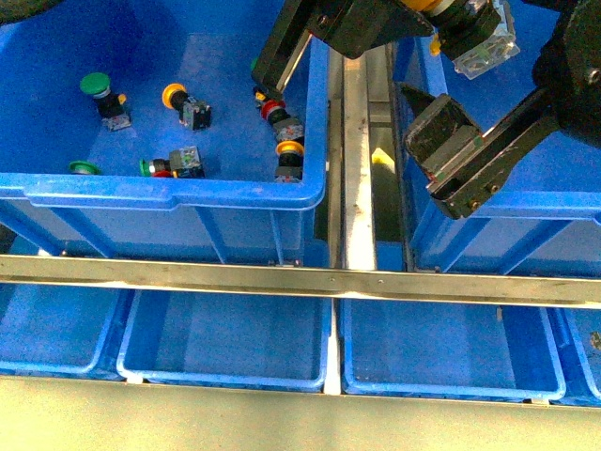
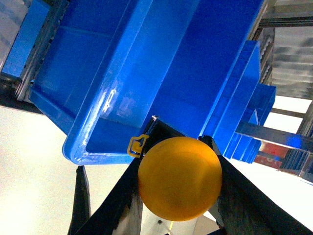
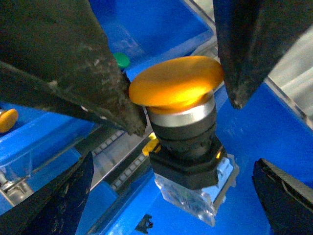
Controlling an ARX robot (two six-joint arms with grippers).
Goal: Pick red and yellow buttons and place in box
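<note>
left gripper (image 2: 180, 142) pinching the yellow button (image 1: 474, 39) by the edge of its cap, one finger on each side, with the clear block body pointing away from the wrist. the button hangs in the air over the left part of the box (image 1: 526, 235), touching neither wall nor floor. right gripper (image 1: 434, 155) near and below the button, jaws spread wide, the block body between them, not yet gripped. red button (image 1: 272, 111) lying on the floor of the left crate (image 1: 169, 193), near its right wall, with a green-capped button (image 1: 94, 86) and an orange-capped button (image 1: 175, 94) further left. a steel rail (image 1: 357, 141) separates crate and box.
</note>
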